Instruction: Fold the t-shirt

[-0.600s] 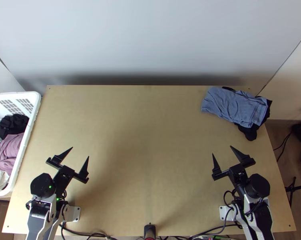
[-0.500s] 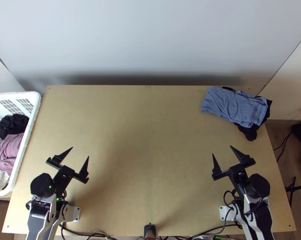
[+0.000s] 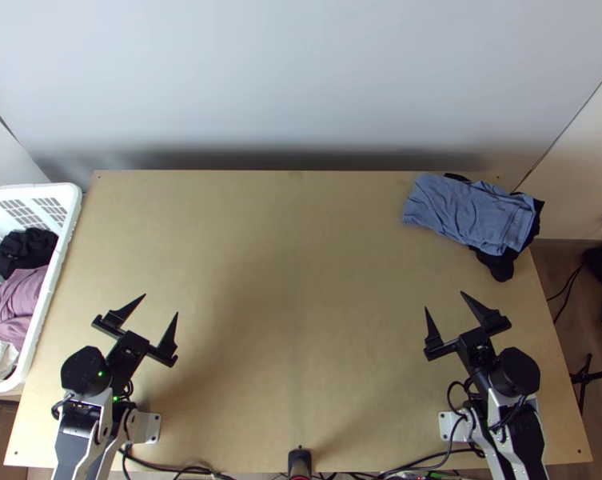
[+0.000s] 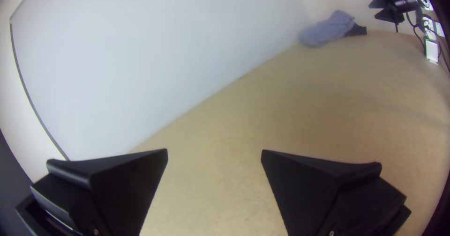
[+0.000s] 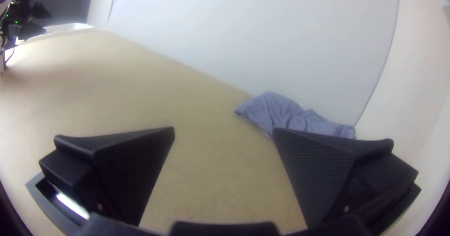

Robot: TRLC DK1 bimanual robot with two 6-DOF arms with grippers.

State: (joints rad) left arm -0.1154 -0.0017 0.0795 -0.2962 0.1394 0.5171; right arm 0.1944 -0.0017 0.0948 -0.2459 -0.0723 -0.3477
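Note:
At the table's far right corner in the top view lies a blue cloth (image 3: 468,212), folded into a rumpled bundle on top of black cloth (image 3: 500,266). The left gripper (image 3: 161,304) stands open near the table's left front, nothing between its fingers; the left wrist view has the same left gripper (image 4: 214,151) spread wide. Toward the right front, the right gripper (image 3: 446,302) is open too, nearer the viewer than the cloths and apart from them. In the right wrist view, the right gripper (image 5: 224,130) has a wide gap, with the blue cloth (image 5: 276,112) beyond one finger.
A white basket (image 3: 61,240) at the left edge holds black, mauve (image 3: 17,300) and white cloths. Bare wood of the table (image 3: 301,280) lies between the arms. A pale wall (image 3: 301,80) rises behind the far edge. Cables (image 3: 181,468) run along the near edge.

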